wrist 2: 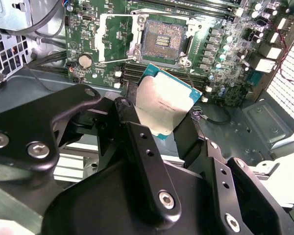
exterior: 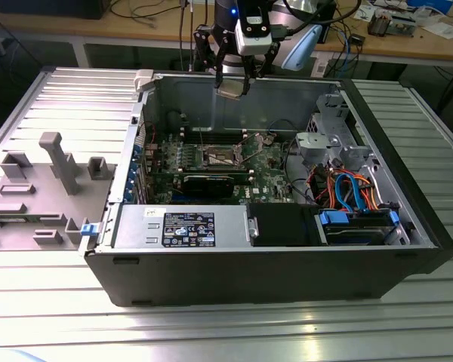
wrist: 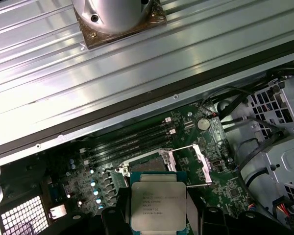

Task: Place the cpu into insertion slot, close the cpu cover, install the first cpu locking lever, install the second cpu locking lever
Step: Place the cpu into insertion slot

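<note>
Second wrist view: nearest to us, the black two-finger gripper [wrist 2: 159, 117] has its jaws pinching the small flat square cpu with the pale silver-grey metal top [wrist 2: 164, 100] by two opposite edges. We judge the chip light, stiff and thin. Its smooth lid could slip and its underside is delicate, so the edges are the proper hold. The cpu hangs above the green circuit board [wrist 2: 225, 63], unseated. Beyond it lies the square dark-centred insertion slot with a silver rim [wrist 2: 162, 41], uncovered. The thin silvery windowed cpu cover [wrist 2: 102, 39] is swung open just beside it.
</note>
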Available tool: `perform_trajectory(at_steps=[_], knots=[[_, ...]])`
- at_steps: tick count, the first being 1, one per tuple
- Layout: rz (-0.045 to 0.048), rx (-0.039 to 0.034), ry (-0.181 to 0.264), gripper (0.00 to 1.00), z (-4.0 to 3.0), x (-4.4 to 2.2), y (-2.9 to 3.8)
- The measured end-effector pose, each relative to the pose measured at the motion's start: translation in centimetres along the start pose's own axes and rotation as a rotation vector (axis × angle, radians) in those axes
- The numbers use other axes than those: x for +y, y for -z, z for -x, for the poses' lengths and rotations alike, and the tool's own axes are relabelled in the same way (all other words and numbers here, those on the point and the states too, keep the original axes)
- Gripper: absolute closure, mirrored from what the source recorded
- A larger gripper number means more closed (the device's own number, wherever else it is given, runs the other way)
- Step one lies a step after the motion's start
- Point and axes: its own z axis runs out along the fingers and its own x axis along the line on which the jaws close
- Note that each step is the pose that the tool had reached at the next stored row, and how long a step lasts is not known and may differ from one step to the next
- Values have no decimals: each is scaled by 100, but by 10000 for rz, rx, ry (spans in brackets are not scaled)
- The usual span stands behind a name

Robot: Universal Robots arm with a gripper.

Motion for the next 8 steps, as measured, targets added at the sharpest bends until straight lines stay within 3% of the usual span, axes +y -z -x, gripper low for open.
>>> perform_trajectory(at_steps=[8], knots=[[2,-8,-89,46,0,0,0]])
